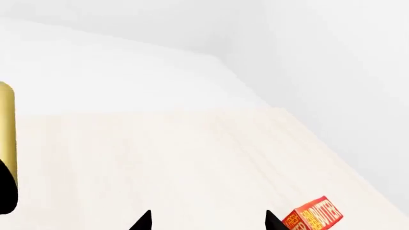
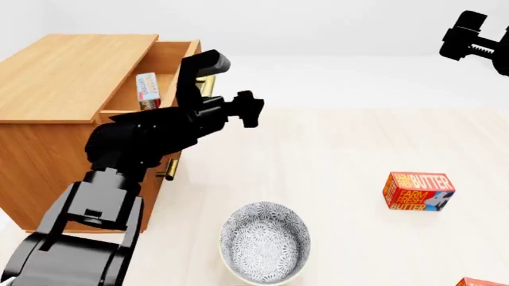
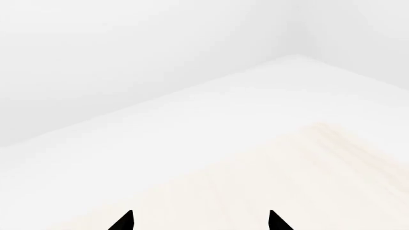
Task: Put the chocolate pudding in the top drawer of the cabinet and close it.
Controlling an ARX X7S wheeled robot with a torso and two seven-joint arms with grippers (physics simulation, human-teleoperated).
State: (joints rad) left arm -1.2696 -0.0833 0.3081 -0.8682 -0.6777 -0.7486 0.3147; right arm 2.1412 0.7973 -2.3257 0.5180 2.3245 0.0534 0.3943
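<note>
Your pudding (image 2: 148, 90) stands upright inside the open top drawer (image 2: 176, 62) of the cabinet (image 2: 68, 77); your left gripper (image 1: 208, 221) and right gripper (image 3: 200, 221) both gape wide, holding nothing

The left arm (image 2: 159, 134) hides most of the top drawer (image 2: 179, 56) front and its brass handle (image 2: 205, 83). The right gripper (image 2: 477, 39) is cut off at the head view's edge. A second butter box (image 2: 481, 282) barely shows at the bottom edge.

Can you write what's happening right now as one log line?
pudding: in open top drawer | left gripper: open, empty, by handle | right gripper: open, raised | drawer: not closed
</note>
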